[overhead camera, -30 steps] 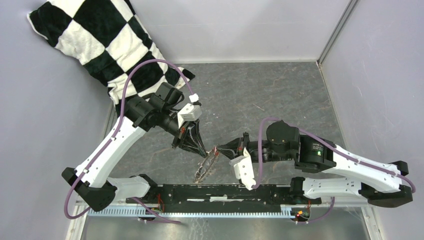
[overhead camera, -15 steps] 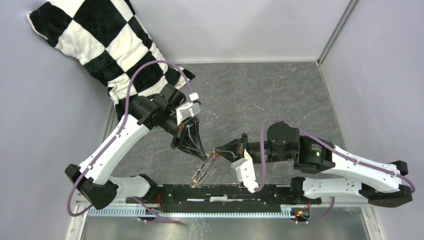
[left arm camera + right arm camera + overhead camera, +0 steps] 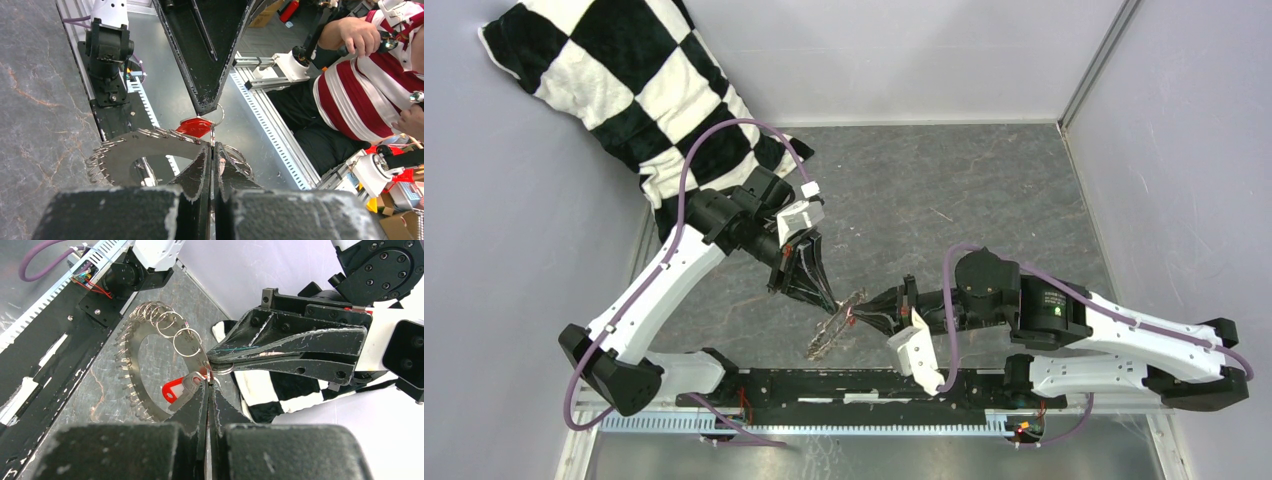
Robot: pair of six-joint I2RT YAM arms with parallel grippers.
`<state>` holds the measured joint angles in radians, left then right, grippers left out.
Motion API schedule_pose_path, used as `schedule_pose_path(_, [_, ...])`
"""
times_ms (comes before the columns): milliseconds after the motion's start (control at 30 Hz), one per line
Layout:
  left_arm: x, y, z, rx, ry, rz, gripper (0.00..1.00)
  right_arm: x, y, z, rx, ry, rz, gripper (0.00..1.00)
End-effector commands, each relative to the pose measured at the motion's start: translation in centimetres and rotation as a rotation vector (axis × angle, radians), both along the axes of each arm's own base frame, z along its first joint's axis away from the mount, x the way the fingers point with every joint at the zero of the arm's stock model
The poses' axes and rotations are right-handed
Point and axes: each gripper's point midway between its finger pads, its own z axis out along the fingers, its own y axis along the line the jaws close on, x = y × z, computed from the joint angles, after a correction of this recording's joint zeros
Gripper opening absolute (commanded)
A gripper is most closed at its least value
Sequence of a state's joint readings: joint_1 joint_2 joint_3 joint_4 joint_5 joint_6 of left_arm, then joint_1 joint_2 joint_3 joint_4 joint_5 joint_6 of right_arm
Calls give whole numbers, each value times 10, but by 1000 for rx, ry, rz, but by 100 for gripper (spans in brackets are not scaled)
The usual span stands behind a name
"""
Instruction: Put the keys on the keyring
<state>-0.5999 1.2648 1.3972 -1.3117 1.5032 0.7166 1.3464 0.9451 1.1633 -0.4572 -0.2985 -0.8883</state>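
My left tool (image 3: 212,154) is clamped on the keyring (image 3: 135,150) above the desk (image 3: 944,190); my right tool (image 3: 207,390) pinches the keyring at its rim.

Robotics lab: grey-walled test cell (image 3: 1184,150), slotted aluminium rail (image 3: 270,117), seated operator (image 3: 365,90) alongside.

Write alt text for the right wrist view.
The right gripper and left gripper, both shut, meet at the rim of the keyring, the red-tagged key just beside their tips. A checkered cloth lies behind.
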Motion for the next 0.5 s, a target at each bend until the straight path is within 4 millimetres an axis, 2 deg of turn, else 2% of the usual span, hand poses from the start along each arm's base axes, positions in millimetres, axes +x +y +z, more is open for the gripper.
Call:
schedule_pose_path(0, [-7,1,25,-126,26,-46,2,-3,1,13,50,-26,15,0])
schedule_pose_path(467, [-7,2,25,-120,7,-40,2,1,3,13,49,-31,-6,1])
